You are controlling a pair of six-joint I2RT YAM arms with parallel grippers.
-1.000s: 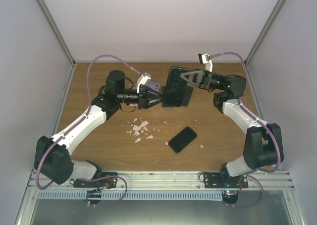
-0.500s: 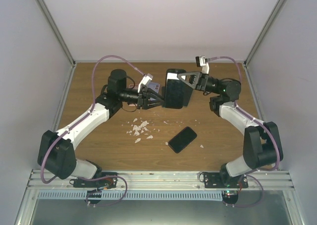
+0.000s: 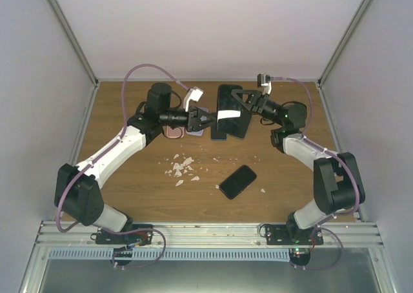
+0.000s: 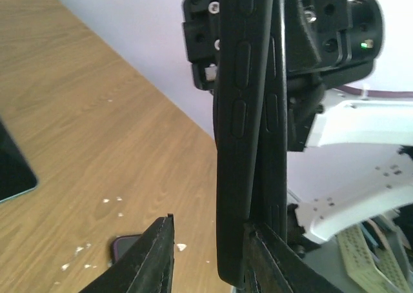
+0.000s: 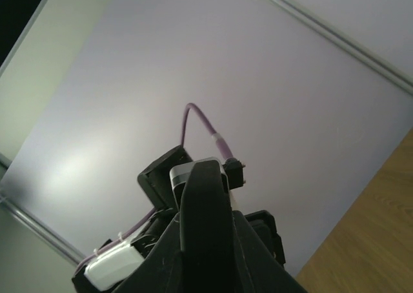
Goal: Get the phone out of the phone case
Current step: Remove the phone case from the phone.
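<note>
The black phone case [image 3: 231,122] with the phone in it is held on edge above the back of the table. My right gripper [image 3: 237,104] is shut on its far end, and in the right wrist view its fingers clamp the dark slab [image 5: 205,190]. My left gripper [image 3: 210,120] comes in from the left and is open. In the left wrist view the case's [image 4: 240,112] lower edge stands between its fingers. The right fingertip [image 4: 268,257] touches the seam between two dark layers. The left fingertip [image 4: 158,254] stands apart from the case.
A bare black phone [image 3: 237,181] lies flat mid-table. A purple phone [image 3: 173,131] and a bluish item [image 3: 197,130] lie under the left arm's wrist. White crumbs [image 3: 182,168] are scattered in front. The walls stand close behind.
The left arm swung toward the back and reached the case's left edge, its jaws narrowing around it. The right gripper turned the case and shifted slightly left and back.
</note>
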